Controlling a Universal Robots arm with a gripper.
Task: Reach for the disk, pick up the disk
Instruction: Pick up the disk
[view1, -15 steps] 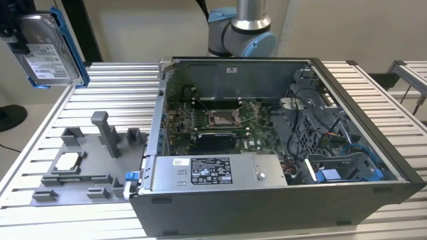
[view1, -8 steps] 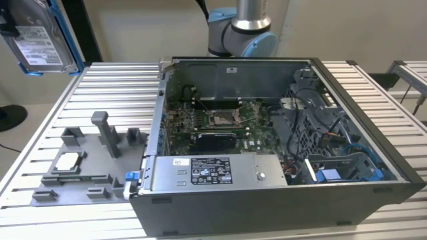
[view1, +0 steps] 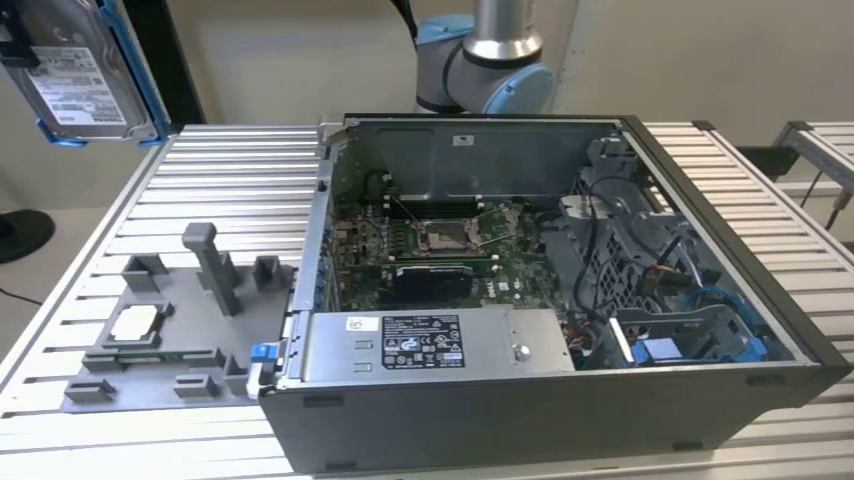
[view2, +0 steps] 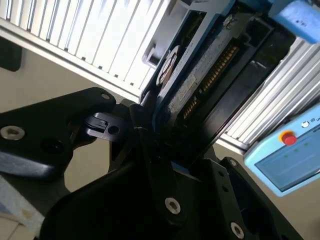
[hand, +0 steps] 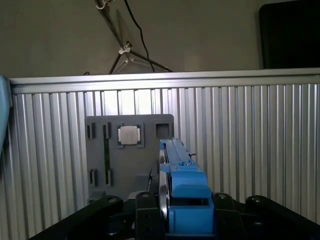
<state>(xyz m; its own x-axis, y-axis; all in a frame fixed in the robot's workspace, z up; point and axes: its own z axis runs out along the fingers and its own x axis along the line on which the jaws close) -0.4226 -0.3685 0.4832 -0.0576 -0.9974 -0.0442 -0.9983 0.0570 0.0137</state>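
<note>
- Plainly, the claw (hand: 182, 212) is clenched on the disk (view1: 83, 72) (blue rails (hand: 187, 180) edge-on in its grip).
- The disk hangs above the far corner of the tabletop (view1: 227, 170), on the exterior view's left.

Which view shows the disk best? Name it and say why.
The exterior view: the disk shows its labelled face and blue rails there. Both wrist views catch it close up and nearly edge-on, with the label hidden.

Bare ribbed table (view1: 234, 165) free beyond grey fixture (view1: 174, 345) with upright posts (view1: 207, 255); open computer case (view1: 561, 420) walling the exterior view's right, arm base (view1: 483, 60) behind it; disk (view1: 83, 75) held high, apart from both
</note>
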